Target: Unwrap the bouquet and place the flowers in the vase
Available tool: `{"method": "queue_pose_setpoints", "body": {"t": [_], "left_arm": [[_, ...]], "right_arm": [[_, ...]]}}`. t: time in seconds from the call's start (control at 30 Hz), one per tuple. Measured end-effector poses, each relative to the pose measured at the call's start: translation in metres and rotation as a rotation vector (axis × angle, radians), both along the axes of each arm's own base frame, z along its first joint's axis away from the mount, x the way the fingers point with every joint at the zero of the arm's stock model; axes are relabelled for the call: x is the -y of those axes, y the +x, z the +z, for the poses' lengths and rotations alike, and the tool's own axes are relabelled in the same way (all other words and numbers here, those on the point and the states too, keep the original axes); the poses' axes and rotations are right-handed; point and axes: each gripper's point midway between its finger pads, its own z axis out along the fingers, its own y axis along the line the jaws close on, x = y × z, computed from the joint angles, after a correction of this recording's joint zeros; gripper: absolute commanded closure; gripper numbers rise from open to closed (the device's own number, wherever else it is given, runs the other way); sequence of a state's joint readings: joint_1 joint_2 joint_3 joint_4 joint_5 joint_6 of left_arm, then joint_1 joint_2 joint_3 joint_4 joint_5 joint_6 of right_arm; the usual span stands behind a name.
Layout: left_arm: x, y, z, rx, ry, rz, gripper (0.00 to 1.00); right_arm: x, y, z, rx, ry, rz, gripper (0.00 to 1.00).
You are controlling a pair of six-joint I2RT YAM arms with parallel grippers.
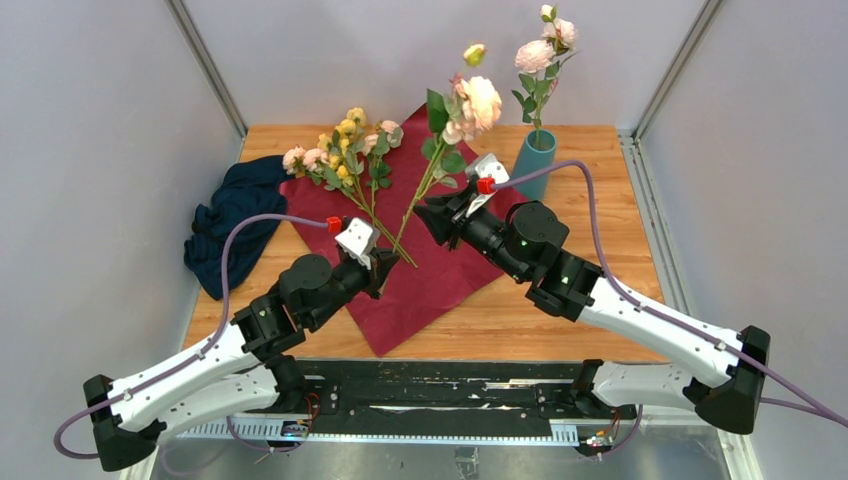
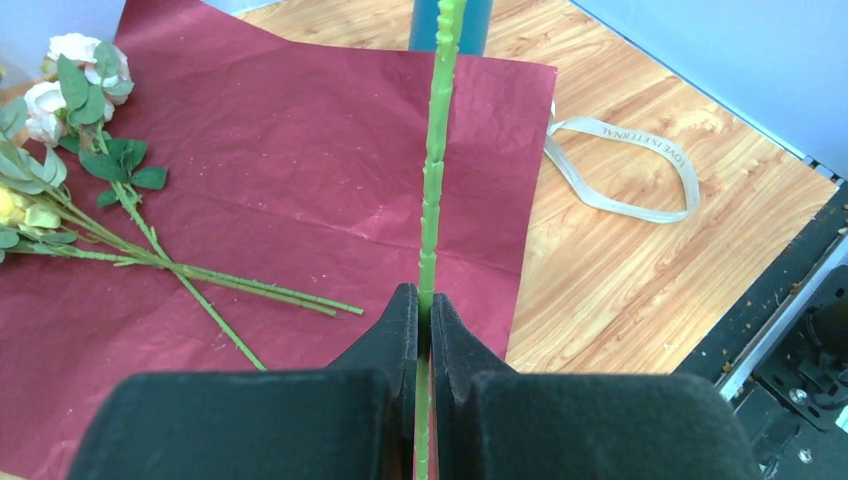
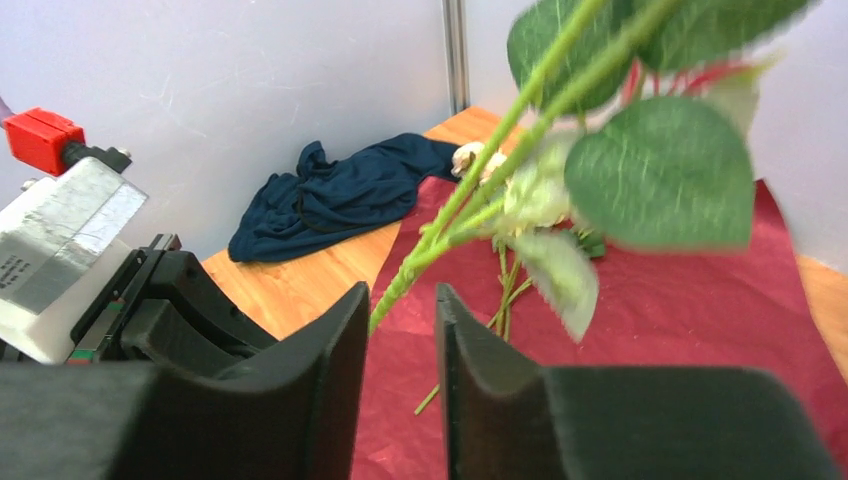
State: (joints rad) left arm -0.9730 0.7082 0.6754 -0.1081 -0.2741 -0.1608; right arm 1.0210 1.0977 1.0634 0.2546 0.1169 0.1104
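Your left gripper (image 2: 425,310) is clamped shut on the lower end of one rose (image 1: 480,100), whose green stem rises at a slant from the fingers, its peach bloom and yellow bud high above the bench (image 1: 600,300). Your right gripper (image 3: 402,292) sits further up that same stem, below the leaves, with its jaws parted. The stem passes through the gap close to one finger, but nothing pinches it. The teal vase (image 1: 535,165) stands upright near the far right of the bench, beyond the right gripper, and one pink flower (image 1: 537,55) stands in it. The maroon wrapping paper (image 1: 420,280) lies spread flat, and the other flowers (image 1: 345,150) lie on its far left part. The beige ribbon (image 2: 620,170) lies loose on the wood beside the paper, and a navy cloth (image 1: 235,220) is bunched at the left edge.
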Motion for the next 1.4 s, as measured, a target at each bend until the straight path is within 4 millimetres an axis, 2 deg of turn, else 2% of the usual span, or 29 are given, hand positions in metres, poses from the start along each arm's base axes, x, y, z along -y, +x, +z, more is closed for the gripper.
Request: {"method": "queue_pose_setpoints", "body": {"t": [0.1,0.4,0.43,0.5,0.53,0.57,0.6,0.73,0.83,0.87,0.9,0.93,1.1,1.2,1.4], "left_arm": [[-0.001,-0.001,0.003,0.005,-0.008,-0.002,1.0],[0.002,-0.005,0.003,0.002,-0.014,-0.023,1.0],[0.003,-0.005,0.003,0.001,-0.014,-0.028,1.0],[0.003,-0.006,0.002,0.001,-0.013,-0.031,1.0],[0.003,-0.006,0.003,0.001,-0.014,-0.032,1.0],[0.004,-0.006,0.003,0.002,-0.016,-0.032,1.0],[0.004,-0.006,0.003,0.002,-0.016,-0.032,1.0],[0.003,-0.005,0.002,0.004,-0.017,-0.027,1.0],[0.001,-0.004,0.003,0.008,-0.018,-0.011,0.82],[0.0,-0.003,0.003,0.009,-0.017,-0.005,0.59],[-0.001,-0.003,0.002,0.006,-0.016,0.003,0.14],[-0.003,-0.002,0.001,0.001,-0.018,0.013,0.02],[-0.01,-0.004,0.005,0.016,-0.033,0.028,0.0],[-0.013,-0.006,0.009,0.028,-0.052,0.028,0.0],[-0.017,-0.007,0.003,0.029,-0.051,0.031,0.0]], "right_arm": [[-0.005,0.003,-0.009,-0.013,-0.021,0.0,0.51],[-0.021,0.014,-0.036,-0.052,-0.076,0.007,0.51],[-0.022,0.016,-0.037,-0.053,-0.078,0.007,0.54],[-0.023,0.018,-0.039,-0.057,-0.078,0.007,0.76],[-0.025,0.019,-0.039,-0.061,-0.077,0.012,0.83],[-0.027,0.019,-0.04,-0.068,-0.074,0.018,0.96],[-0.029,0.018,-0.04,-0.073,-0.069,0.026,1.0],[-0.035,0.013,-0.035,-0.082,-0.039,0.064,1.0],[-0.036,0.012,-0.033,-0.078,-0.035,0.072,1.0],[-0.036,0.012,-0.033,-0.078,-0.034,0.071,1.0],[-0.035,0.013,-0.033,-0.074,-0.037,0.063,1.0],[-0.03,0.017,-0.032,-0.067,-0.042,0.04,1.0],[-0.007,0.036,-0.025,-0.026,-0.057,-0.069,1.0],[0.013,0.048,-0.019,0.016,-0.081,-0.172,1.0],[0.074,0.083,-0.003,0.125,-0.156,-0.444,1.0]]}}
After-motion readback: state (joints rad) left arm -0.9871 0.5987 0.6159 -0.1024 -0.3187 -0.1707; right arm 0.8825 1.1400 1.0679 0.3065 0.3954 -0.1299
